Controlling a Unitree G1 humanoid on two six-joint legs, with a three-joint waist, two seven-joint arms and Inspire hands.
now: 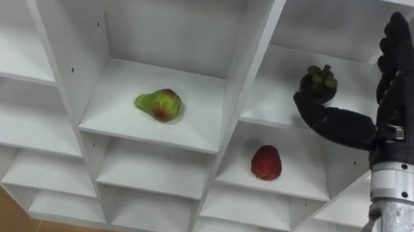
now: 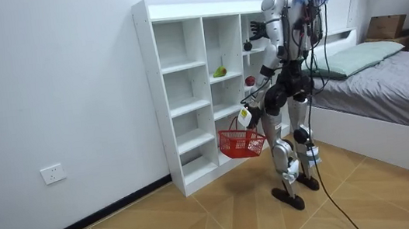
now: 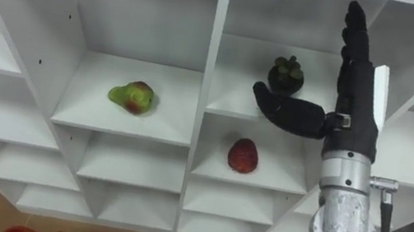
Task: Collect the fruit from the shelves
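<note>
Mangosteen beside an open right hand, not yet grasped

Mangosteen (image 1: pixel 320 81) sits on an upper shelf of the white closet (image 1: pixel 247 72), around the middle of the shelf's depth and just right of the upright divider. The right hand (image 1: pixel 403 114) is raised before that compartment with its fingers (image 1: pixel 397 46) straight, together and pointing up, well to the right of the fruit and apart from it. The thumb (image 1: pixel 331 121) is spread wide and reaches leftward, its tip crossing below and in front of the mangosteen's lower side; whether it touches cannot be told. Nothing is clamped in the hand.

One shelf below in the same column lies a red fruit (image 1: pixel 266 162), set mid-shelf with bare board on either side. Across the divider, a green and red pear (image 1: pixel 160 104) rests on the neighbouring shelf, near its middle. The mangosteen's compartment has free height above the fruit.

In the room view the robot stands upright, close against the closet, and a red basket (image 2: pixel 241 143) hangs at the left hand (image 2: pixel 245 117), low by its thigh; that hand's grip is too small to judge
</note>
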